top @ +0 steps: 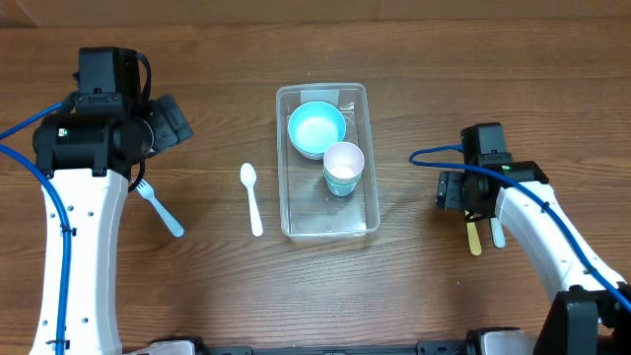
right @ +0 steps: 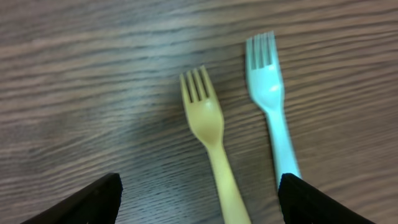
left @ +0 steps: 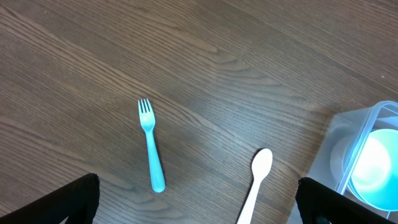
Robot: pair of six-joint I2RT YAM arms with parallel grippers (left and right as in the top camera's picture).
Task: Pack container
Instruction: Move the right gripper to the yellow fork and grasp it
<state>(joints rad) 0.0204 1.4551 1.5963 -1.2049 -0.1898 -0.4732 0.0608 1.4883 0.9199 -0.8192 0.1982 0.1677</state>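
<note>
The clear container [top: 330, 219] stands at the table's middle. It holds a light blue bowl [top: 316, 128] and a pale cup [top: 343, 168]. A white spoon [top: 251, 197] lies left of it and a blue fork [top: 158, 205] further left. A yellow fork [top: 475, 237] and a pale blue fork [top: 497, 234] lie side by side on the right. My left gripper [top: 173, 118] is open and empty above the blue fork [left: 150, 154] and spoon [left: 256, 180]. My right gripper [top: 471, 200] is open and empty just above the yellow fork [right: 208, 137] and pale blue fork [right: 273, 106].
The wooden table has bare surface in front of and behind the container. In the left wrist view the container's corner [left: 339, 134] with the bowl [left: 373, 165] sits at the right edge. Blue cables run along both arms.
</note>
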